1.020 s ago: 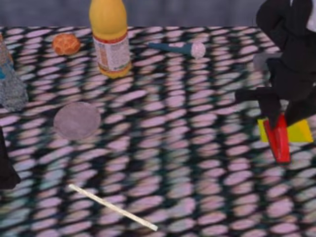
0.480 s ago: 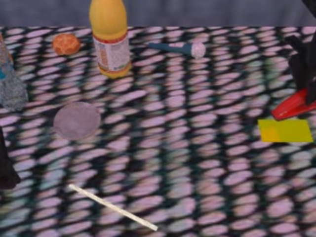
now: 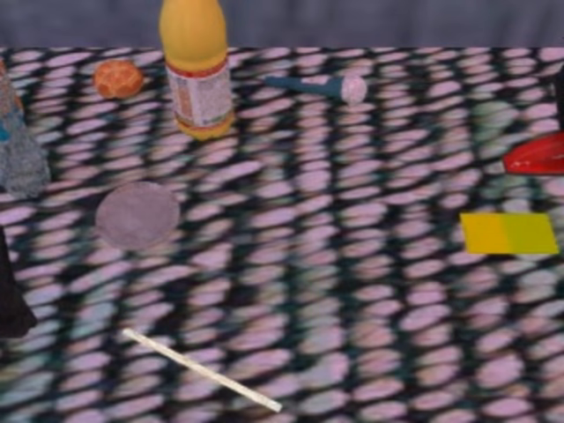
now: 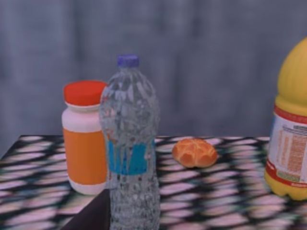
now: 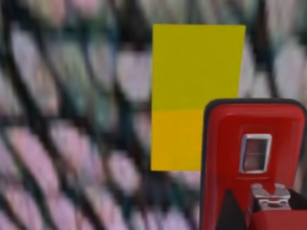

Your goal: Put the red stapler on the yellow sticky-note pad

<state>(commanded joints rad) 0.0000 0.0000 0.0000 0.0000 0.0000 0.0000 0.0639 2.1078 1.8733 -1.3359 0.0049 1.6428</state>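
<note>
Glossy red wedge-shaped stapler [image 3: 538,154] at the table's right edge, apart from flat yellow sticky-note pad [image 3: 509,233]. Finger state of both grippers impossible to tell.

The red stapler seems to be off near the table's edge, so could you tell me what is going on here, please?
The red stapler is at the table's right edge, held up by my right arm, not on the yellow sticky-note pad, which lies bare just in front. The right wrist view shows the stapler close to the camera above the pad. My left arm is parked at the left edge.
</note>
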